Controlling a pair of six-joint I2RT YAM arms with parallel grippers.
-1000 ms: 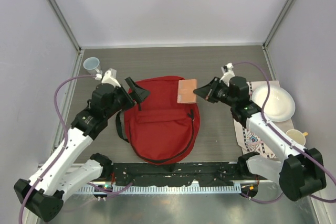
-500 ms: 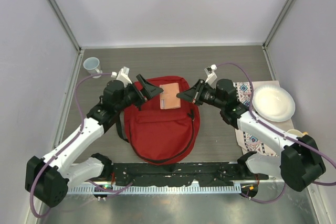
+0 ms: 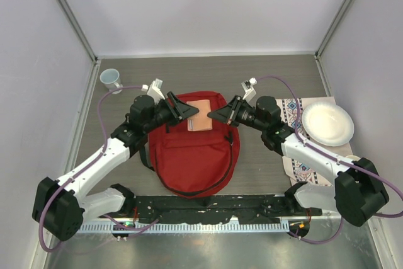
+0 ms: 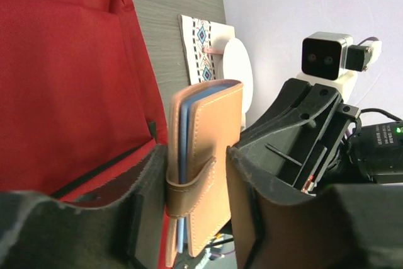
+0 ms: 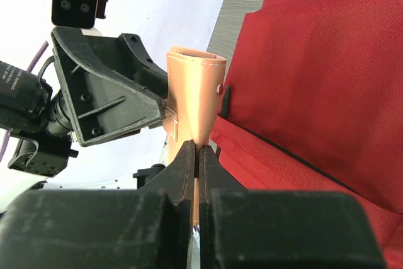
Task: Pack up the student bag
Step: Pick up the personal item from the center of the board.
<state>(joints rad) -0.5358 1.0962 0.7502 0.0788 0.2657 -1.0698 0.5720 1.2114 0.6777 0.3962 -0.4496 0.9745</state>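
Note:
The student bag (image 3: 195, 155), a red backpack with black zippers, lies flat in the middle of the table. Above its top end hangs a tan leather notebook (image 3: 200, 115) with a strap, between both grippers. My left gripper (image 3: 187, 110) comes from the left, and its jaws are closing around the notebook (image 4: 208, 130) at the strap, the bag (image 4: 63, 80) beside it. My right gripper (image 3: 213, 115) comes from the right. Its tips (image 5: 197, 152) pinch the thin edge of the notebook's cover (image 5: 195, 92) over the red fabric (image 5: 315, 92).
A small blue-and-white cup (image 3: 111, 79) stands at the far left corner. At the right, a white plate (image 3: 327, 124) rests on a patterned cloth (image 3: 295, 114). Grey walls close in the table on three sides.
The right gripper carried the notebook leftwards over the bag's top. The left gripper moved right to meet it and narrowed its wide-open jaws around the notebook.

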